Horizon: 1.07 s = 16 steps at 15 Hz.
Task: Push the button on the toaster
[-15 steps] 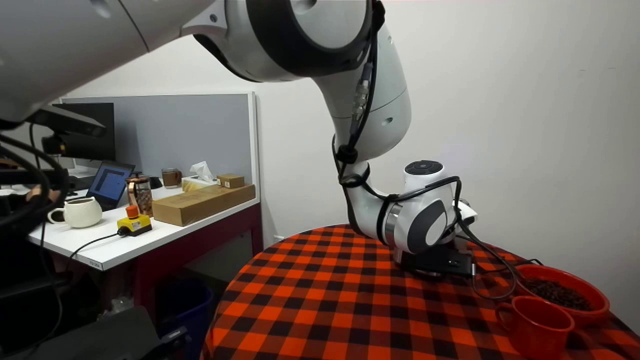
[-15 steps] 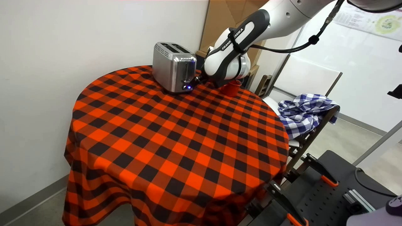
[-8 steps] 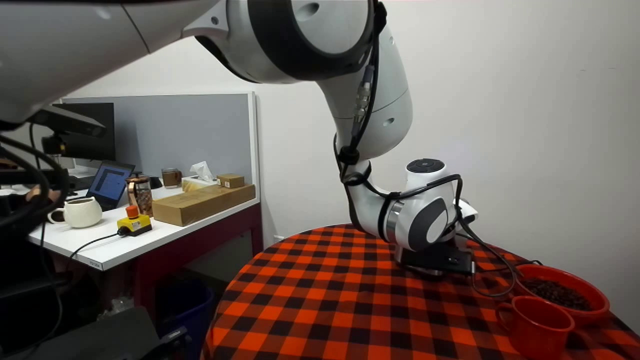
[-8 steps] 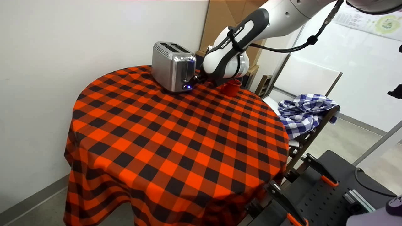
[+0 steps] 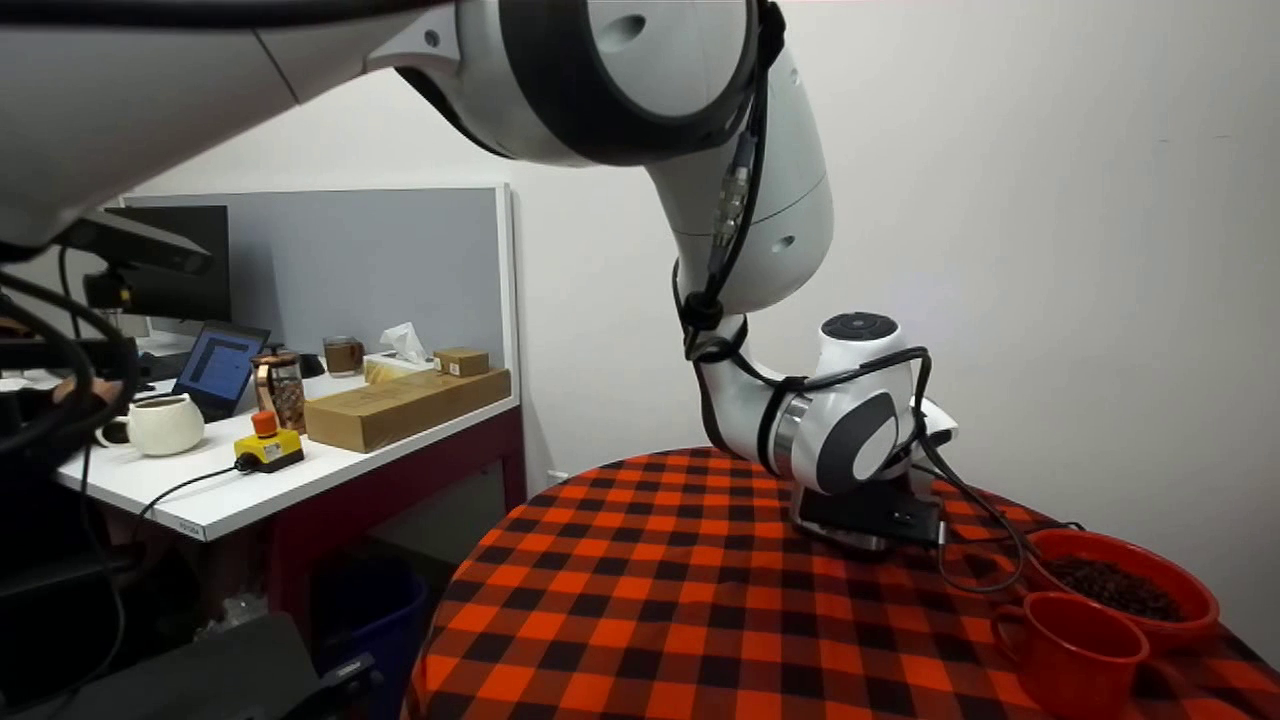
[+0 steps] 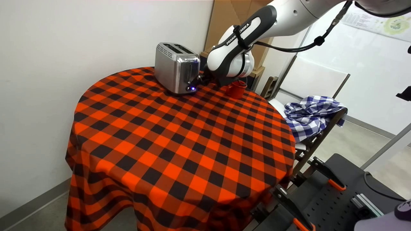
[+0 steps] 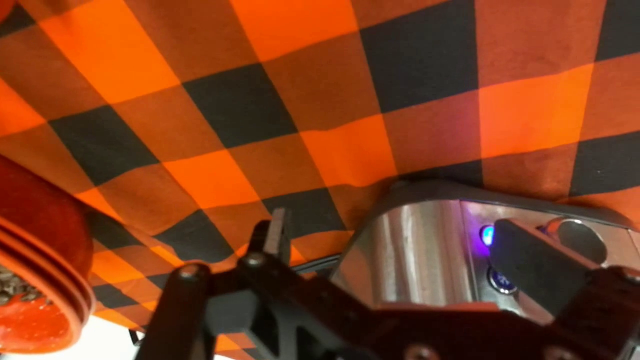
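The silver toaster (image 6: 176, 69) stands on the checked tablecloth by the wall. In the wrist view the toaster (image 7: 420, 250) shows a rounded side and a front panel with a lit blue button (image 7: 487, 235), a second button (image 7: 501, 281) and a round knob (image 7: 580, 242). My gripper (image 7: 392, 227) is open and empty. Its right finger is in front of the panel and partly covers both buttons; I cannot tell whether it touches them. The left finger is off beside the toaster. In an exterior view my arm hides most of the toaster.
A red bowl (image 5: 1190, 600) with dark beans and a red mug (image 5: 1075, 650) stand close by on the table. The mug (image 6: 236, 90) is just beside the wrist. A cable (image 5: 985, 500) loops from the wrist back to the gripper. Cardboard boxes (image 6: 236, 19) stand behind.
My wrist has risen slightly in both exterior views, and the gripper stays at the toaster's front panel. The toaster has shifted very slightly towards the wall. The blue light stays lit.
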Each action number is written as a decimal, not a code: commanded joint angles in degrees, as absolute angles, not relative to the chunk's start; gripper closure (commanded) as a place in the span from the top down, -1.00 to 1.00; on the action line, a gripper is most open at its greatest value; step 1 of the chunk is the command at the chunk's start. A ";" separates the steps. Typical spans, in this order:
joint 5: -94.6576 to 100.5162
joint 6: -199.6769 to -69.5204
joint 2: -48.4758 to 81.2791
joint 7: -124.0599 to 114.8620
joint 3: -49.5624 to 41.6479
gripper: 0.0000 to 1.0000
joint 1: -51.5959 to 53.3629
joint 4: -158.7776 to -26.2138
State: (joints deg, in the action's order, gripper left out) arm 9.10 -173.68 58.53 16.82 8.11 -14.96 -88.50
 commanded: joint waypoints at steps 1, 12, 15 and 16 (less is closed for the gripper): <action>7.05 -169.80 59.91 17.47 10.51 1.00 -16.40 -85.03; 5.25 -168.43 60.63 18.92 10.56 1.00 -16.44 -83.71; 5.25 -168.02 60.36 19.24 10.59 1.00 -16.69 -84.05; 5.24 -167.82 60.16 19.38 10.62 1.00 -16.88 -84.28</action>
